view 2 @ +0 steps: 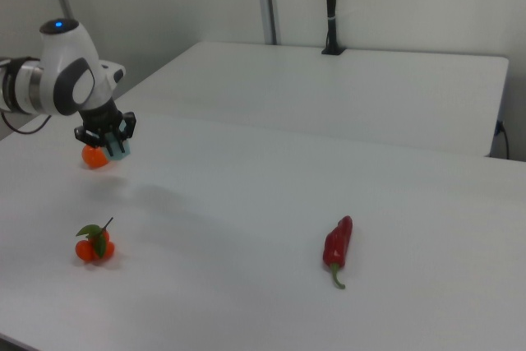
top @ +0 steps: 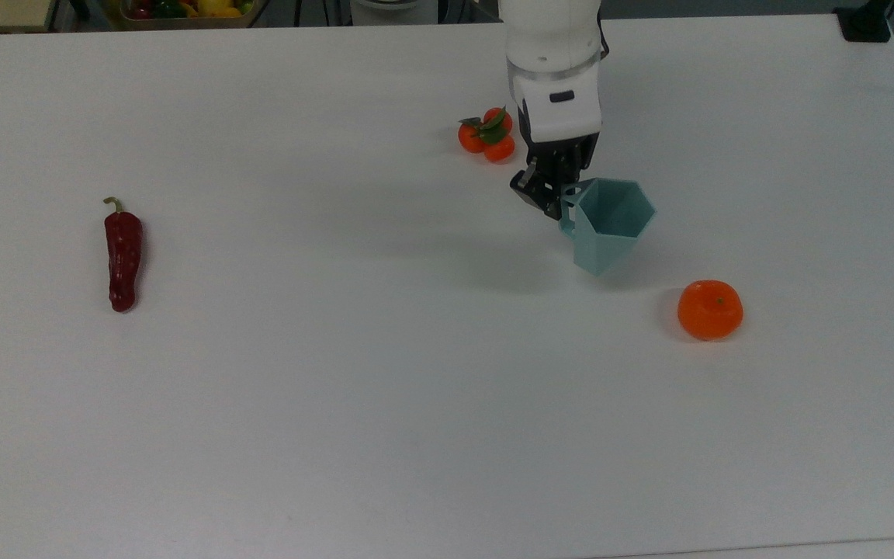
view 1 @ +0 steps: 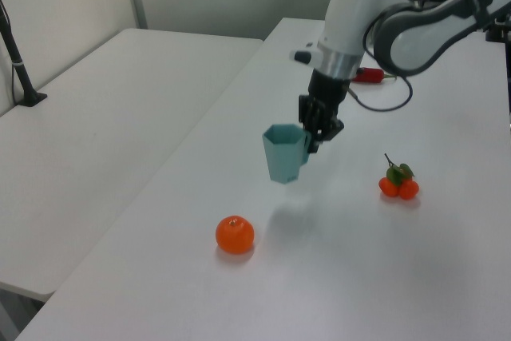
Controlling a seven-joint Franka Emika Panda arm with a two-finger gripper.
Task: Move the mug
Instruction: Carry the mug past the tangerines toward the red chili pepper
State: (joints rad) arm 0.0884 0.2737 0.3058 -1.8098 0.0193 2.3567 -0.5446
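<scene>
A white robot arm's gripper [top: 554, 198] pinches the handle of the pale teal mug [top: 608, 225], holding it upright and clear of the white tabletop [top: 338, 388]; in the left view the mug [view 1: 285, 153] hangs above its own shadow. In the top view, a single orange [top: 710, 310] lies near the mug's lower right, a cluster of small leafy oranges [top: 487, 134] sits beside the arm to the upper left, and a red chili pepper [top: 122, 258] rests well apart at the top view's left.
</scene>
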